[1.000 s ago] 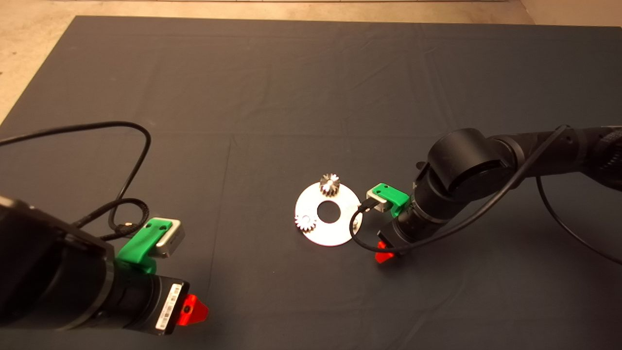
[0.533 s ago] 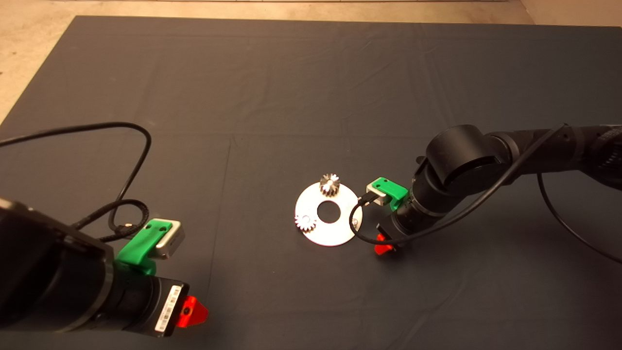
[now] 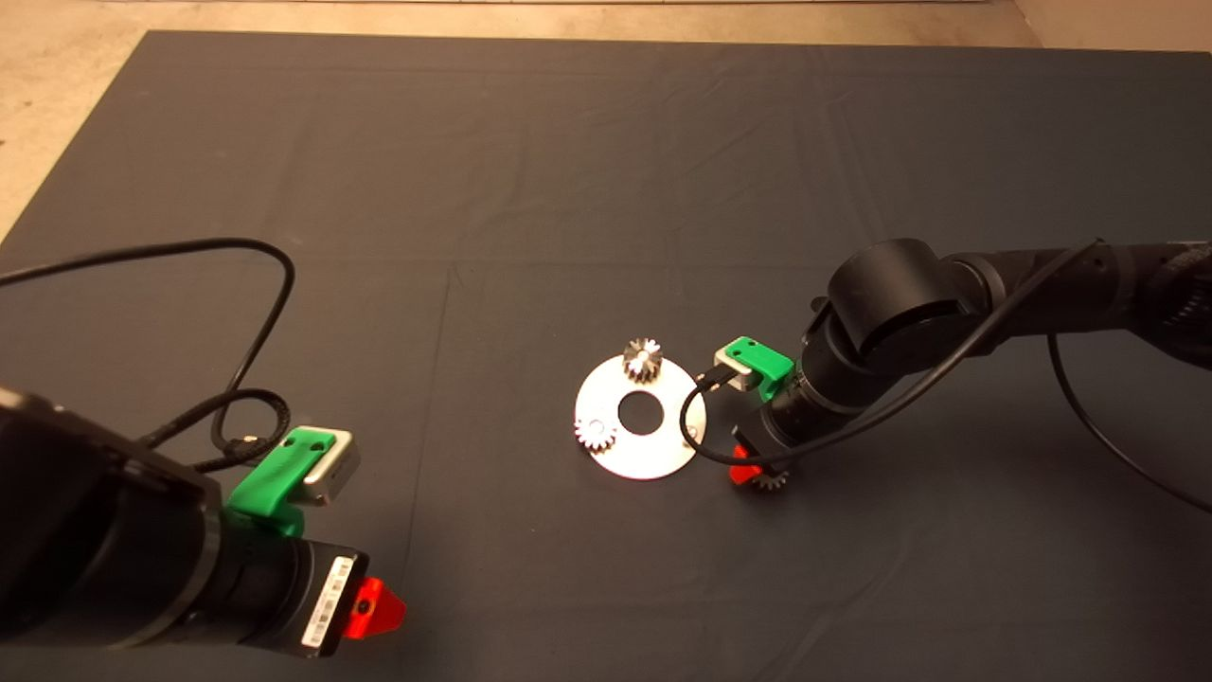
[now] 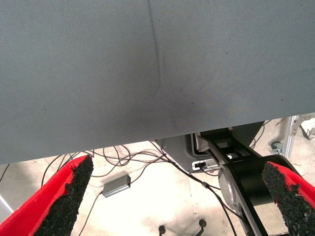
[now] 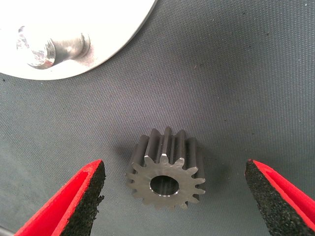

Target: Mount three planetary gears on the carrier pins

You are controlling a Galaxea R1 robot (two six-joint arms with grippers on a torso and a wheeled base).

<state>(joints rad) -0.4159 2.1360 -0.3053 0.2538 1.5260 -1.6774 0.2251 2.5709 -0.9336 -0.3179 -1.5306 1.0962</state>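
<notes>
The silver-white disc point(image 3: 642, 417) lies mid-mat. One planetary gear point(image 3: 643, 360) sits on its far pin and another point(image 3: 596, 434) on its left pin. The right carrier pin point(image 3: 692, 432) is bare; it also shows in the right wrist view point(image 5: 54, 49). The third gear point(image 3: 772, 480) lies flat on the mat just right of the disc point(image 5: 98, 19). My right gripper point(image 3: 755, 471) hovers over this gear point(image 5: 166, 177), open, with a finger point(image 5: 83, 201) on each side, not touching it. My left gripper point(image 3: 374, 606) is parked at the lower left, open and empty point(image 4: 177, 167).
Black cables loop over the mat at the left point(image 3: 256, 284) and hang from the right arm point(image 3: 720, 455). The mat's edge and the floor with cables point(image 4: 118, 184) show past the left gripper.
My right gripper has drawn back a little toward the far side, and the third gear now shows on the mat at its tip. The left arm has not moved.
</notes>
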